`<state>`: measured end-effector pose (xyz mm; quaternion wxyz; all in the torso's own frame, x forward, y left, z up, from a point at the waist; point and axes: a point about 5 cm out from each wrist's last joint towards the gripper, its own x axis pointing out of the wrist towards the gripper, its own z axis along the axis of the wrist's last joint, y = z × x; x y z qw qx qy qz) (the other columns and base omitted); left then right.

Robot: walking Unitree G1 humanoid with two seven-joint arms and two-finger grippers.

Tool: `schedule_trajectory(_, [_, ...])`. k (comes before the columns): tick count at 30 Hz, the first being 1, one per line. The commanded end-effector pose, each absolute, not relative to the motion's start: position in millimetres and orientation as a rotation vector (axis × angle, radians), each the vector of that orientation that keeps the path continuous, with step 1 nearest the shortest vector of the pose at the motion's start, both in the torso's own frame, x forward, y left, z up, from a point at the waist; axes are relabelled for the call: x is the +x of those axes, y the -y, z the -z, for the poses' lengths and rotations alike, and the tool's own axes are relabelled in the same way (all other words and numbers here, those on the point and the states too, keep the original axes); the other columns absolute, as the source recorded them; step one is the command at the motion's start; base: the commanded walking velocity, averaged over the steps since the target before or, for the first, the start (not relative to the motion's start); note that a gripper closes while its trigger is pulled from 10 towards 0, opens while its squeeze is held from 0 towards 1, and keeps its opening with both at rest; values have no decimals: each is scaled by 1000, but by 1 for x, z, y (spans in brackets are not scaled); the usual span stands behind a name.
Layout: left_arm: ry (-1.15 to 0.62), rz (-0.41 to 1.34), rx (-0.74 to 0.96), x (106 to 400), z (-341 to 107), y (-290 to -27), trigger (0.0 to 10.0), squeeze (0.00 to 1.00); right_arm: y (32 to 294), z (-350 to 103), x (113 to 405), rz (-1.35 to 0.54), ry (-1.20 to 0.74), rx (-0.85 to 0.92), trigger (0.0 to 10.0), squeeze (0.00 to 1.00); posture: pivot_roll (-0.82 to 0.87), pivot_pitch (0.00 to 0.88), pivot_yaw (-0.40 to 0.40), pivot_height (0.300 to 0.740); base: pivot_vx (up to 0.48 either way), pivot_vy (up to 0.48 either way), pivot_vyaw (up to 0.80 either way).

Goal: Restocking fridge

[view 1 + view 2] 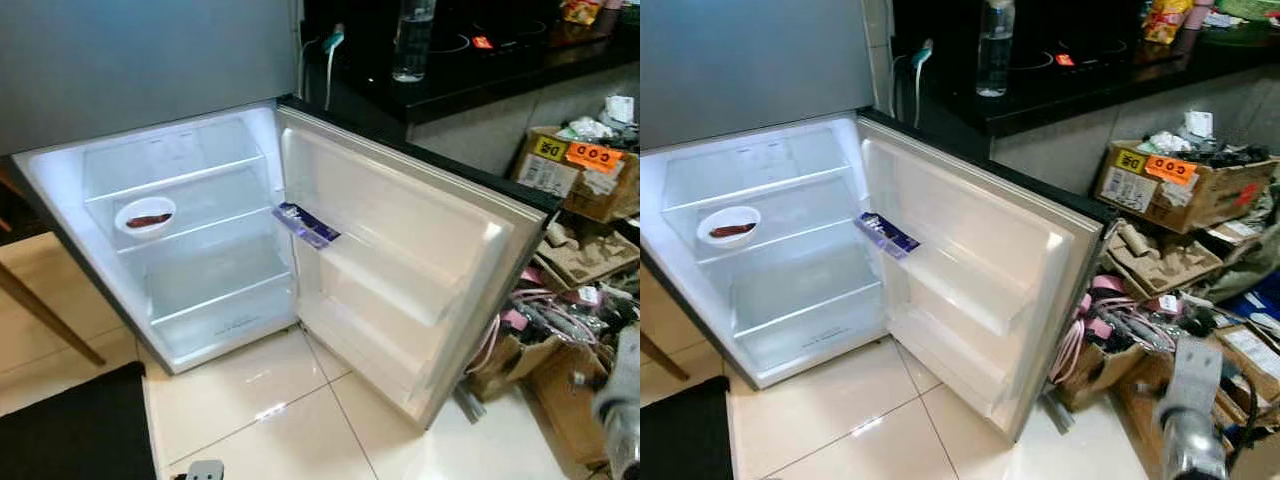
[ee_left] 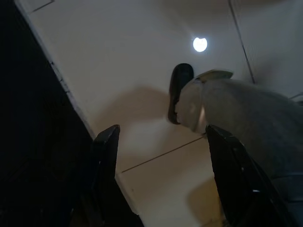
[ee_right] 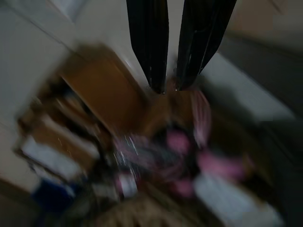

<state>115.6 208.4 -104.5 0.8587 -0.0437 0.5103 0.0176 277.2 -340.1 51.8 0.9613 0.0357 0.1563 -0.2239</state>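
Left wrist view looks down past the left gripper (image 2: 161,137), whose two black fingers stand spread wide with nothing between them, over glossy cream floor tiles (image 2: 142,71) that mirror a round spot of light; a grey foot (image 2: 236,109) with a dark toe stands on the tile, and a dark mat (image 2: 33,142) borders it. Right wrist view is smeared by blur: the right gripper (image 3: 171,89) has its long black fingers drawn close, a thin slit between the tips, gripping nothing, above a muddle of brown cardboard and pink cords. From the head, the silver right arm (image 1: 1185,420) sits low at the right edge over the same clutter of cardboard boxes (image 1: 1185,185) and pink cables (image 1: 1095,325).

Farther off stands the small fridge (image 1: 200,250), lit white inside, with clear glass shelves. A white round bowl (image 1: 145,215) holding a dark reddish strip of food rests on the middle shelf. Its door (image 1: 400,270) swings wide to the right, moulded white plastic with an empty lower bin; a flat blue packet (image 1: 305,224) lies on the upper door bin near the hinge. Behind, a clear plastic bottle (image 1: 412,40) stands upright on a glossy black counter (image 1: 480,70).
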Motion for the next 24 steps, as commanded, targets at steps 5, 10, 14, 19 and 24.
schedule_trajectory(5, [-1092,-34,-92,109,106,-208,10000,0,341,-112,316,368,-67,144,10000,0,-76,18,6,740,0,0,0])
schedule_trajectory(10, [-1092,-33,-91,109,107,-208,10000,0,340,-127,325,342,-4,160,10000,0,-75,18,6,740,0,0,0])
schedule_trajectory(14, [-1092,-33,-91,109,107,-208,10000,0,340,-127,325,342,-4,160,10000,0,-75,18,6,740,0,0,0])
schedule_trajectory(19, [-1094,-29,-91,108,107,-208,10000,0,318,-144,341,142,49,109,10000,0,-74,19,5,740,0,0,0])
schedule_trajectory(24, [-1095,-26,-94,108,107,-208,10000,0,271,-155,357,-243,83,18,10000,0,-76,23,6,740,0,0,0])
